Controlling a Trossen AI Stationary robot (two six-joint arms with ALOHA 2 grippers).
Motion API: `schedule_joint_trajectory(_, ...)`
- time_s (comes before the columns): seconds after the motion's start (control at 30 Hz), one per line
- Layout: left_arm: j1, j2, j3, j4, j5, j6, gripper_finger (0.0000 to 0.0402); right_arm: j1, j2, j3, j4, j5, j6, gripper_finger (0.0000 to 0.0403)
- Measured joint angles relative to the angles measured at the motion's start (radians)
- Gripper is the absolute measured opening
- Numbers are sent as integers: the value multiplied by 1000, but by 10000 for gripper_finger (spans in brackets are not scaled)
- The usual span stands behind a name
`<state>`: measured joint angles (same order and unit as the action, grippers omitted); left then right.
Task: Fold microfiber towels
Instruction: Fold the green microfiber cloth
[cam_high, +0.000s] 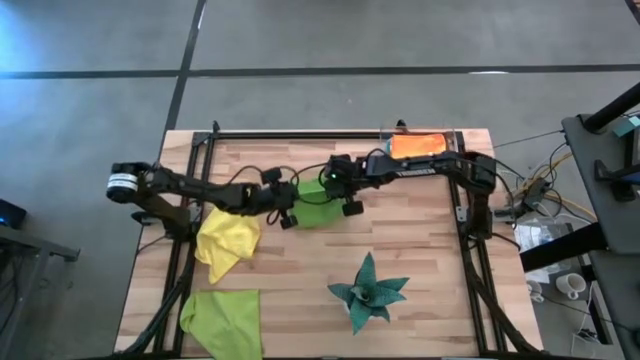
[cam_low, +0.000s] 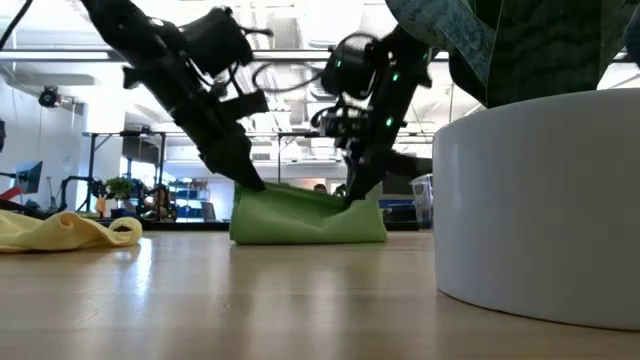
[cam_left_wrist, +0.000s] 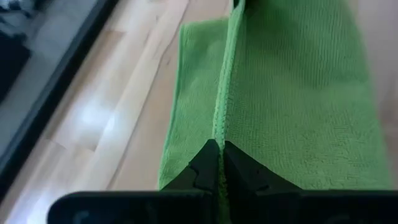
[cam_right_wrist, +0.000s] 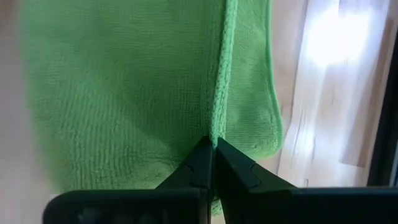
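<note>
Near the middle of the wooden desk (cam_high: 420, 250), toward its far side, a lime green towel (cam_high: 318, 208) hangs pinched between both arms. The left gripper (cam_left_wrist: 219, 163) is closed tight on one hemmed edge of this towel, and the right gripper (cam_right_wrist: 210, 160) is closed tight on the hemmed edge at the other end. In the low view the towel's lower part rests on the desk while its two top corners are drawn up to the fingers, so it sags between them like a shallow sling. A yellow towel (cam_high: 228, 242) lies crumpled on the desk just beside the left arm, toward the left side. A second lime green towel (cam_high: 224, 320) lies loosely folded at the near left corner. An orange towel (cam_high: 418, 145) sits folded at the far right corner of the desk. A dark teal spiky star-shaped object (cam_high: 368, 292) stands near the front, right of the middle, well apart from the held towel.
</note>
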<state>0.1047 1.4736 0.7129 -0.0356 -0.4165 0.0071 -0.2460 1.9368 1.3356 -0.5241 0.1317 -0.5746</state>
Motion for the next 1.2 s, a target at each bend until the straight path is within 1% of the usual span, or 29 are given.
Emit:
schedule_joint_trajectory(0.13,70,47,0,12,91,26,0,-36,60,40,13,0,-15,9)
schedule_joint_trajectory(0.23,86,92,0,27,113,34,0,-46,97,69,9,0,-35,9)
schedule_joint_trajectory(0.37,89,128,4,25,113,35,0,-49,115,100,0,1,-57,9)
schedule_joint_trajectory(0.53,91,117,4,22,111,35,0,-50,111,112,1,4,-79,9)
schedule_joint_trajectory(0.63,92,98,5,26,85,41,0,-50,108,112,3,9,-91,9)
schedule_joint_trajectory(0.77,93,97,5,26,44,56,0,-55,110,111,31,50,-98,12)
schedule_joint_trajectory(0.87,93,106,4,27,24,54,1,-62,110,111,61,64,-95,30)
schedule_joint_trajectory(0.97,93,107,3,27,-7,54,17,-66,110,111,67,65,-94,59)
schedule_joint_trajectory(1.13,92,98,12,28,-51,80,69,-65,110,111,60,63,-97,113)
schedule_joint_trajectory(1.2,92,88,14,25,-114,91,93,-64,107,111,56,65,-97,132)
